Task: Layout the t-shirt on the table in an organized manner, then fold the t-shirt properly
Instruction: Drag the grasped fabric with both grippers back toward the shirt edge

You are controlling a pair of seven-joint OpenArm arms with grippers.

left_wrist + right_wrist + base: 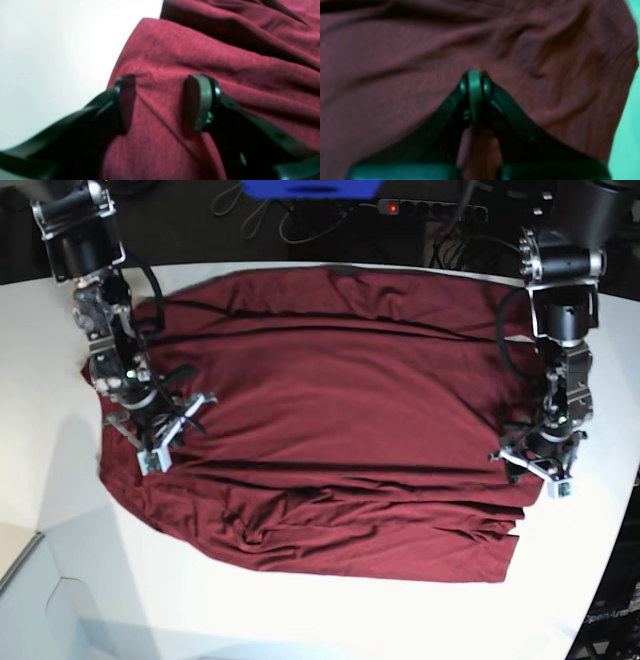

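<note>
**T-shirt spread on the desk, both arms at its side edges**

T-shirt (330, 420) lies flat on the white desk (60, 580), wide side to side in the base view, so its long axis runs from one arm to the other. The left gripper (160, 102) is at the cloth's edge on that view's right; its jaws stand apart with the cloth directly under them and nothing between them, the bare desk just beside the outer jaw. The right gripper (475, 85) is over the opposite edge of the t-shirt, a little further in from the border. Its jaws are pressed together, and I cannot tell if a thin fold of cloth is caught in them. Each arm is near its own edge, so neither has a clear advantage.

The cloth is dark maroon, plain, soft. The upper part looks rather smooth with long shallow creases, while the strip nearest the camera is bunched in many wrinkles, and its border is uneven. In my judgement the layout is not finished yet.
</note>
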